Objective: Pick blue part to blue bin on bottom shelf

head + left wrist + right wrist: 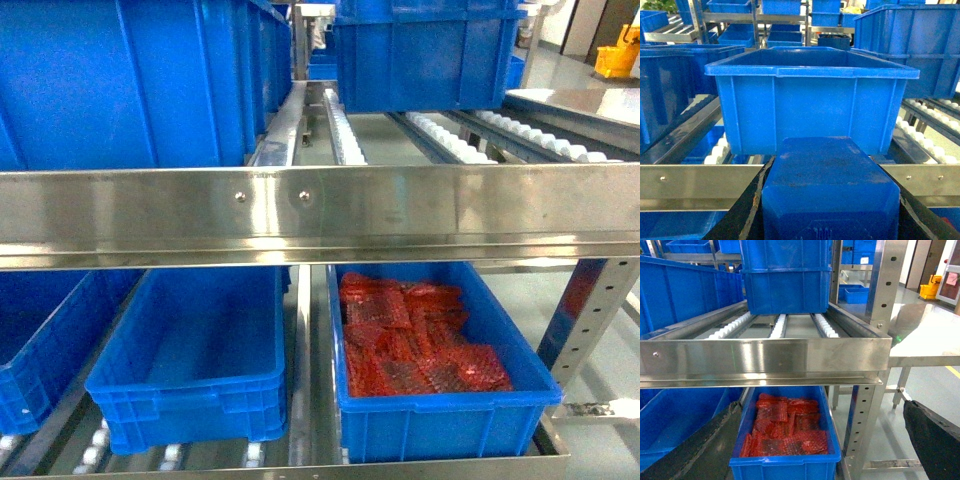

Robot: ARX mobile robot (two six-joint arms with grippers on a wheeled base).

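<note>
The blue part, a chunky block with bevelled corners, sits between the black fingers of my left gripper, which is shut on it. It hangs in front of the steel rail of an upper tier, facing a blue bin there. On the bottom shelf stand an empty blue bin and, to its right, a blue bin of red bubble-wrapped pieces. My right gripper is open and empty above that red-filled bin. Neither gripper shows in the head view.
A wide steel front rail of the tier above crosses the head view, overhanging the lower bins. Large blue bins stand on that tier. Another blue bin is at far left below. A perforated upright stands at right.
</note>
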